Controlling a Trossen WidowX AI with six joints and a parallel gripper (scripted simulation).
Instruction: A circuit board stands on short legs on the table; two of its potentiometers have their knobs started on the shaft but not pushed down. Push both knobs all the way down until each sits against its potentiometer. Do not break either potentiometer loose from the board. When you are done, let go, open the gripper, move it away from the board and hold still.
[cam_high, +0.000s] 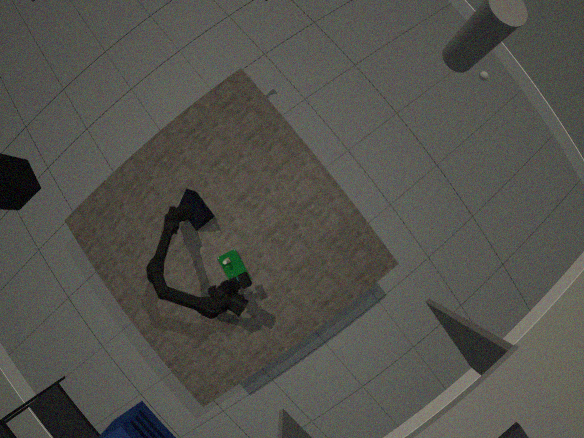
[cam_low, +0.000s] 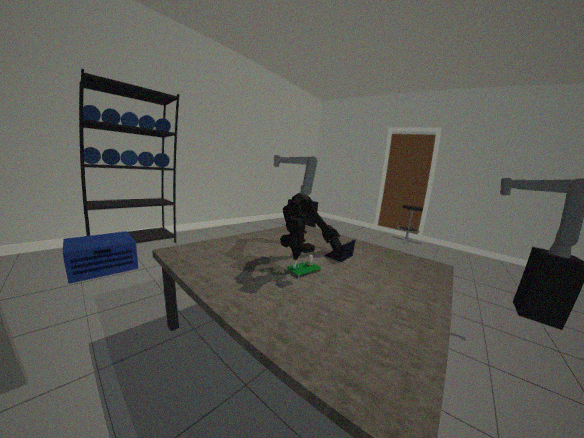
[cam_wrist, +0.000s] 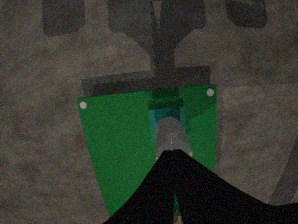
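Observation:
The green circuit board (cam_high: 237, 264) (cam_low: 308, 271) (cam_wrist: 120, 150) stands on the table. In the wrist view a pale grey knob (cam_wrist: 169, 131) stands over a teal potentiometer (cam_wrist: 155, 121) near one edge of the board. My gripper (cam_wrist: 172, 157) (cam_low: 296, 257) is shut and empty, with its closed tips over the top of this knob. Whether the tips touch it, and how much gap is left under the knob, I cannot tell. The other knob (cam_high: 226, 261) (cam_low: 311, 259) stands upright toward the board's opposite end, away from the gripper; its height on its shaft is too small to judge.
The arm's dark blue base (cam_high: 196, 209) (cam_low: 342, 251) stands on the brown table (cam_high: 300, 210) (cam_low: 380, 310) near the board. Two pale screw heads (cam_wrist: 83, 105) (cam_wrist: 210, 92) show at the board's corners. A blue box (cam_low: 100, 256) and a shelf rack stand on the floor beyond.

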